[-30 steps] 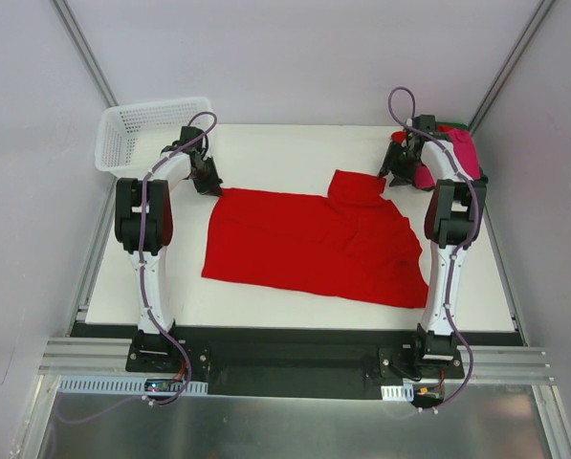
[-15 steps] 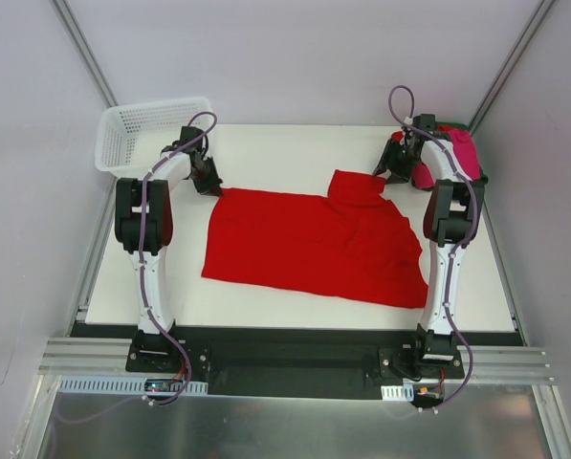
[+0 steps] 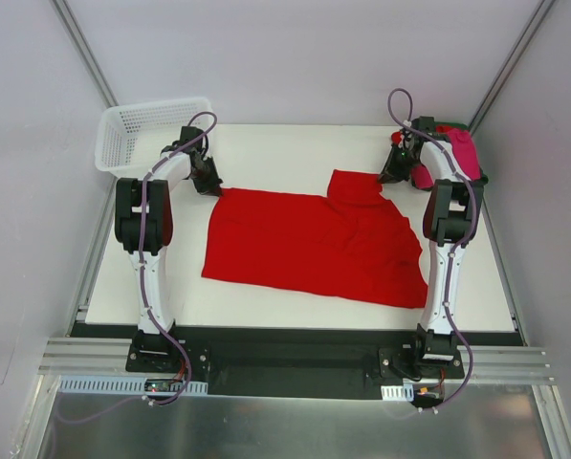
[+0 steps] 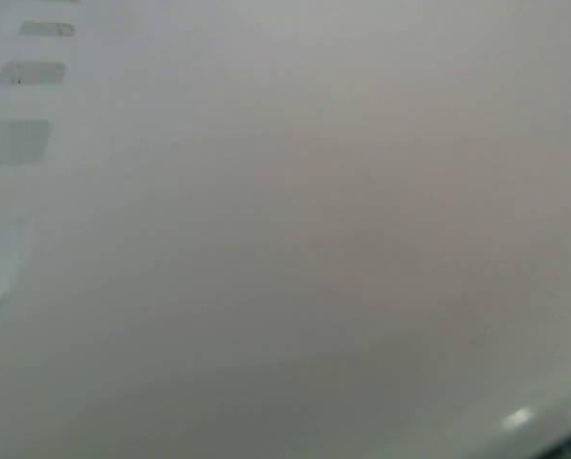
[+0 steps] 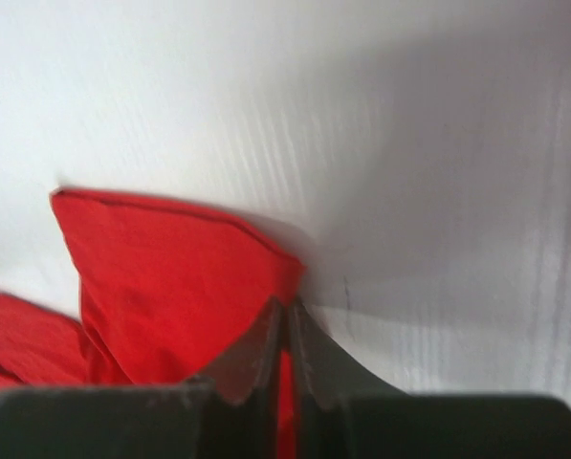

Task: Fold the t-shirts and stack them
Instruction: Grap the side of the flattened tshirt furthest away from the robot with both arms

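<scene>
Item 1: bright red t-shirt (image 3: 314,244). Lay spread flat across the middle of the white table (image 3: 285,153), long side running left to right, with 1 sleeve sticking out toward the far edge on the right. Some creases near that sleeve.

Item 2: right gripper (image 3: 388,178). Sat low at the outer tip of that sleeve. In the right wrist view the 2 fingers (image 5: 256,349) were drawn almost together with a strip of the red cloth pinched between them (the sleeve's hem fanned out to the left of the tips).

Item 3: left gripper (image 3: 211,185). Rested at the far left corner of the same shirt, tips down against the table, jaws closed. Its own camera gave only a blurred pale surface and a speck of red in the lower right corner, so whether any cloth was caught could not be told.

Item 4: pile of t-shirts (image 3: 462,151). Bunched at the far right corner behind the right arm; magenta-pink on top, red and dark green showing beneath.

Item 5: white mesh basket (image 3: 151,110). Stood at the far left corner, just beyond the left arm.
</scene>
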Available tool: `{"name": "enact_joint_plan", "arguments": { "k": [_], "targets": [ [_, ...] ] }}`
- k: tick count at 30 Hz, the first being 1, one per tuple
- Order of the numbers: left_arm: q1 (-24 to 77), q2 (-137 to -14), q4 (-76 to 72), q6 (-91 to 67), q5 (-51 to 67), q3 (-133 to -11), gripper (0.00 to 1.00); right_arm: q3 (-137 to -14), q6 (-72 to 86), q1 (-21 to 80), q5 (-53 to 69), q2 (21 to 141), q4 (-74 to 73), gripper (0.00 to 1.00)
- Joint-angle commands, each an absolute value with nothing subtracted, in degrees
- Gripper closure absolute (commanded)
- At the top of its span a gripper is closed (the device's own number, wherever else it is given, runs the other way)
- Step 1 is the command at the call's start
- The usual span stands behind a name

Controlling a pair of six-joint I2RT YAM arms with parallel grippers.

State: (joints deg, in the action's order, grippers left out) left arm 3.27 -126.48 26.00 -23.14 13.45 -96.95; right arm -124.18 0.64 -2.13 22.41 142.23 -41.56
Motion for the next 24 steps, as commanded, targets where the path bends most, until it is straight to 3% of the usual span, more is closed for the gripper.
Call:
{"name": "enact_joint_plan", "arguments": {
  "k": [1, 24],
  "targets": [
    [2.4, -128.1, 21.5, -22.1, 12.8, -98.6, 1.0, -125.9, 0.4, -2.5, 23.8, 142.6, -43.1, 0.97],
    [2.0, -119.8, 17.9, -21.5, 14.1, -91.6, 1.0, -110.4, 1.3, -3.0, 20.6, 121.3, -30.8, 0.99]
  ]
}}
